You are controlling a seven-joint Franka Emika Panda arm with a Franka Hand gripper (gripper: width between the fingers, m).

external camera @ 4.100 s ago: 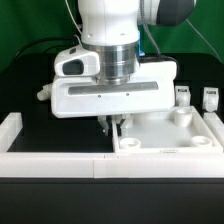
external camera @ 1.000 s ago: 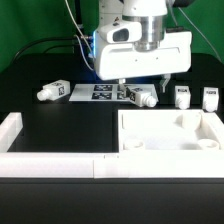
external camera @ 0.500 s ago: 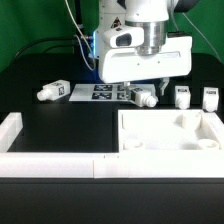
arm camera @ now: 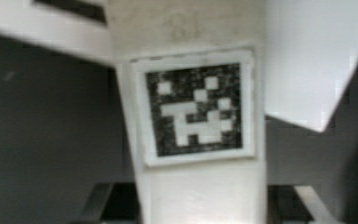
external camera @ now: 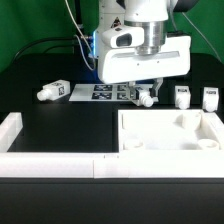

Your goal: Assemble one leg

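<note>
The leg point(external camera: 148, 97), a stubby white peg with a black-and-white tag, lies on the black table just behind the large white panel point(external camera: 172, 138). My gripper point(external camera: 145, 91) reaches down onto it from above. In the wrist view the leg point(arm camera: 190, 60) fills the middle of the picture with its tag facing the camera. The dark fingers point(arm camera: 115, 200) press against both of its sides at my gripper point(arm camera: 194, 205), so the gripper is shut on the leg. The fingertips show below the arm's white body in the exterior view.
Another leg point(external camera: 52, 92) lies toward the exterior view's left. Two more stand at its right point(external camera: 182, 96) point(external camera: 209, 97). The marker board point(external camera: 104, 92) lies behind the gripper. A white L-shaped rail point(external camera: 50, 162) runs along the front and left.
The arm left the panel's corner and went over to the leg. Over the last second the gripper shifted slightly toward the exterior view's right and closed on the leg.
</note>
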